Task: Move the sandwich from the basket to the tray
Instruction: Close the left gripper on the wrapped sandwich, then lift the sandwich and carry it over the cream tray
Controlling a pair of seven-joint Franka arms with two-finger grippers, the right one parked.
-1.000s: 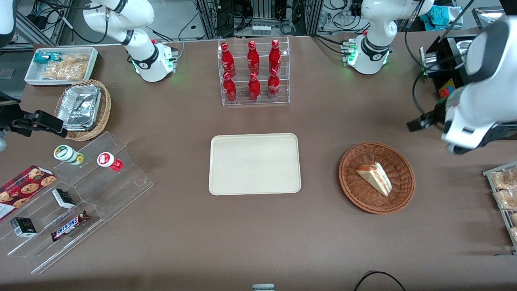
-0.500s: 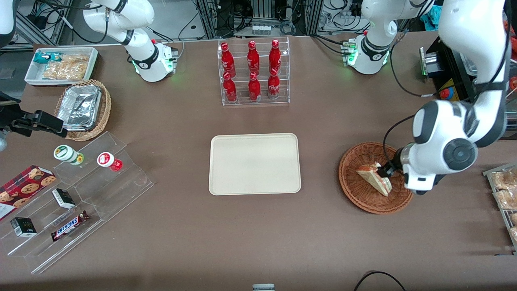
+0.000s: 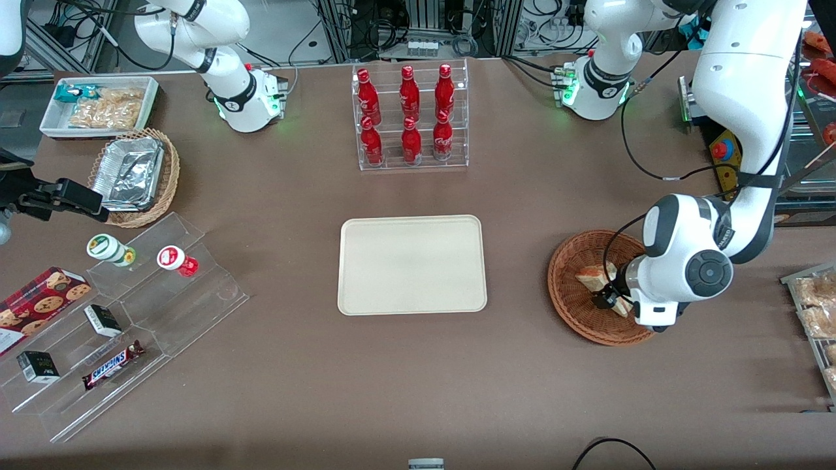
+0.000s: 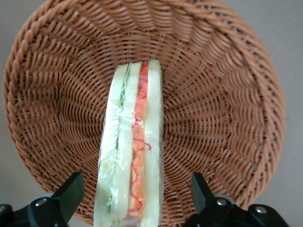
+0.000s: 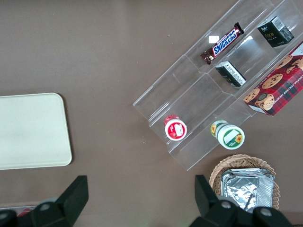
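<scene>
Front view shows the working arm's two-finger gripper [image 3: 609, 299] coming down toward the round reddish-brown woven wicker basket [image 3: 575, 307], which sits on the brown table [image 3: 418, 391] toward the working arm's end. Inside that basket lies the small triangular wedge of pale white bread with red-orange and green filling, the sandwich [image 3: 593, 275], partly covered by the arm's white wrist. The flat cream-beige rectangular tray [image 3: 412, 264] lies at the table's middle, well apart from the basket, with nothing on it. Farther from the front camera than the tray stands a clear acrylic rack of red bottles [image 3: 410, 117].

Left wrist view shows the wrapped sandwich [image 4: 132, 156] standing on edge in the basket [image 4: 227, 109], below the two black fingers [image 4: 71, 191], which are spread wide with a clear gap on each side of the bread, not touching it
</scene>
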